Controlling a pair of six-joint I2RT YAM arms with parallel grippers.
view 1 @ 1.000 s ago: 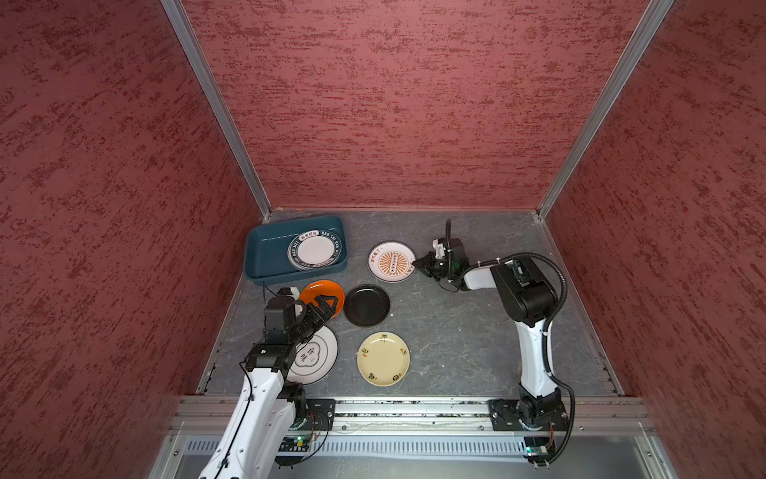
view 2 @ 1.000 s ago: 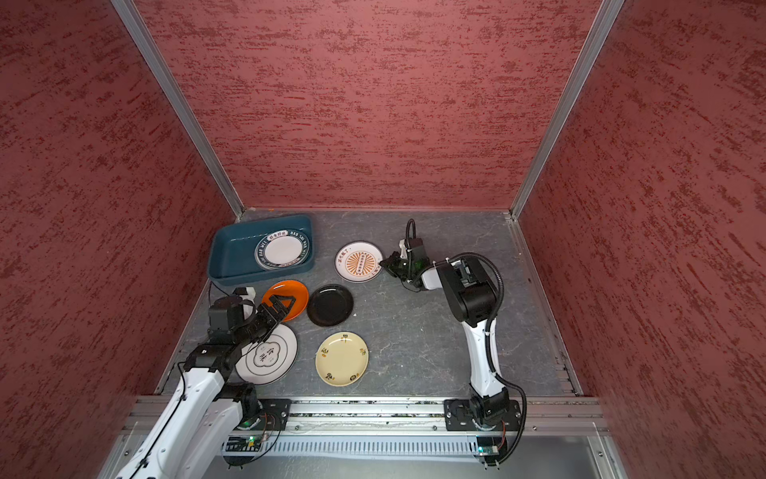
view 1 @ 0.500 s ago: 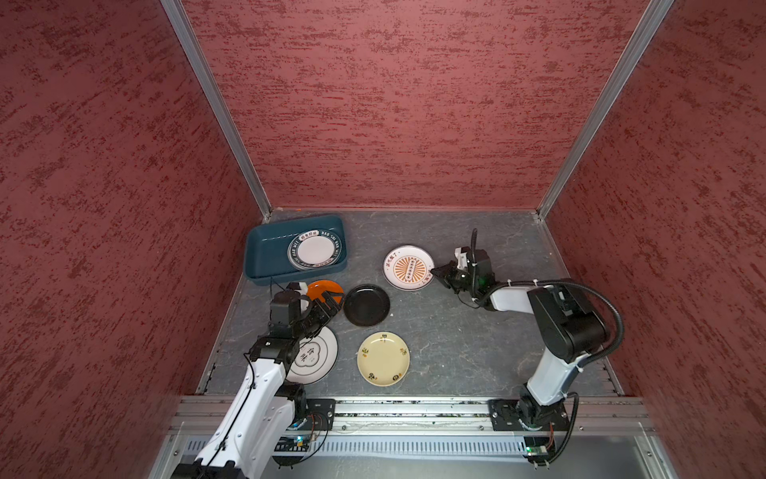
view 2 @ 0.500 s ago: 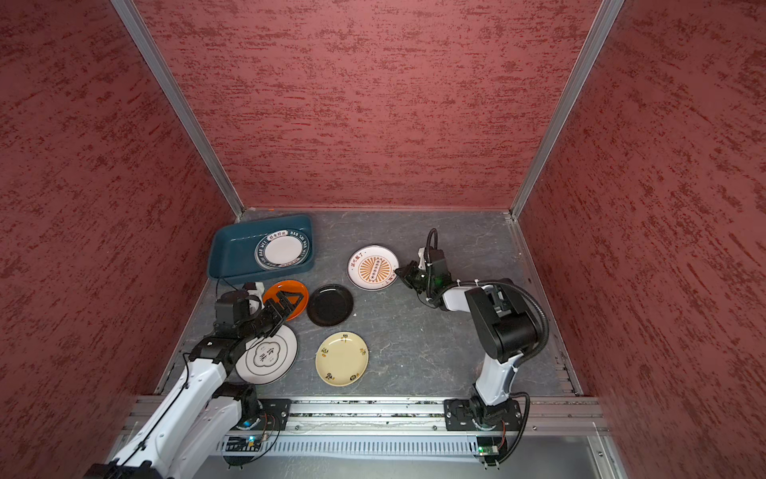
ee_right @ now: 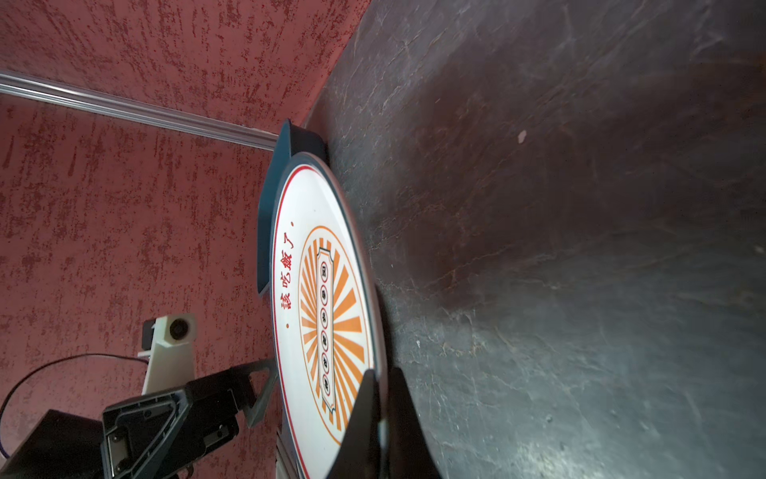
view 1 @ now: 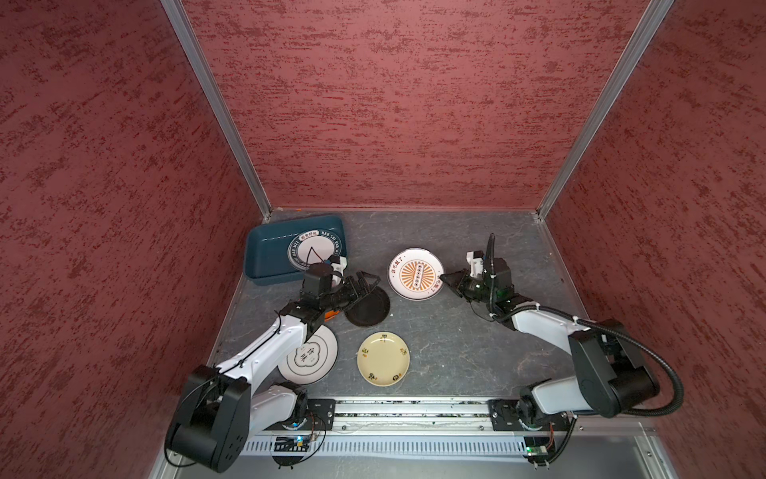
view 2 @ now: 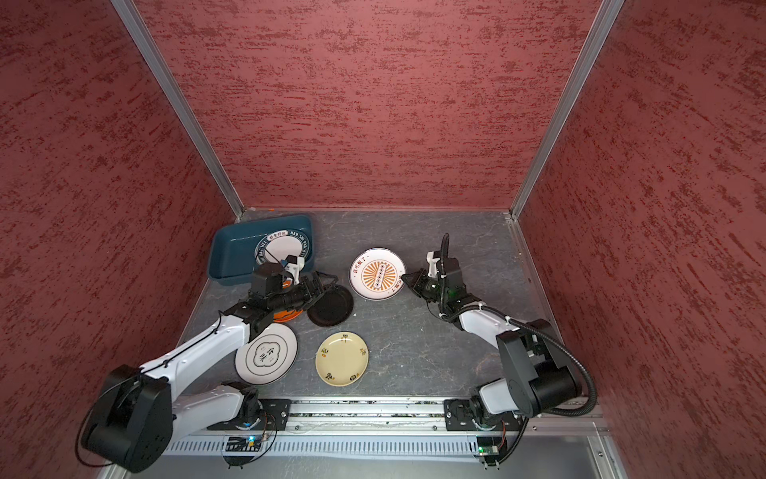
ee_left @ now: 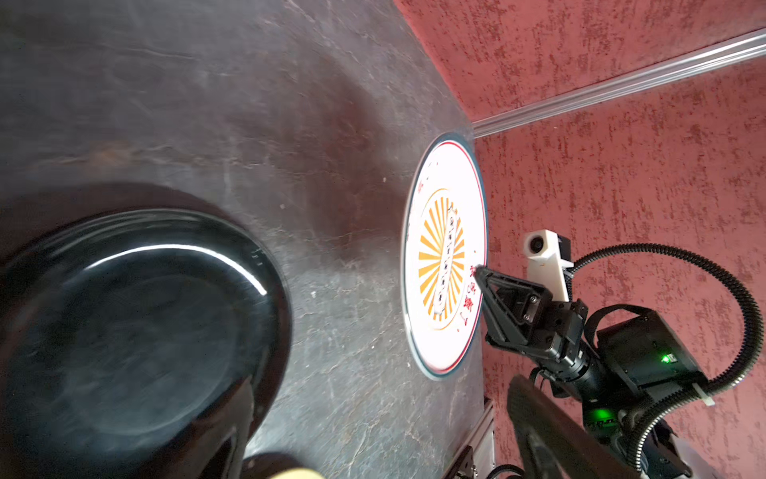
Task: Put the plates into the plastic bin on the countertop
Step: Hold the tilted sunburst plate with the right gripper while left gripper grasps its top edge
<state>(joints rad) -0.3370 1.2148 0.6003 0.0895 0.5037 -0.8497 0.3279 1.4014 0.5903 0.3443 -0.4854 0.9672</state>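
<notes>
Right tool point(view 1: 444, 277) pinching rim of white round plate with orange sunburst print point(view 1: 415, 271), which is held up above mid-bench, apart from dark teal rectangular plastic bin point(view 1: 265, 257) at far left corner. Left tool point(view 1: 368, 283) spread wide, over black round plate point(view 1: 369, 312). Teal-rimmed white plate point(view 1: 316, 252) inside bin. Cream-yellow round plate point(view 1: 383, 358) on dark grey stone-look bench point(view 1: 456, 344).

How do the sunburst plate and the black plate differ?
The sunburst plate is white with orange rays and red characters; the black plate is plain. The sunburst plate looks wider than the black plate. The right gripper has its jaws shut on the sunburst plate's rim; the left gripper is open at the black plate's edge, not clamped. Both are round, outside the bin.
</notes>
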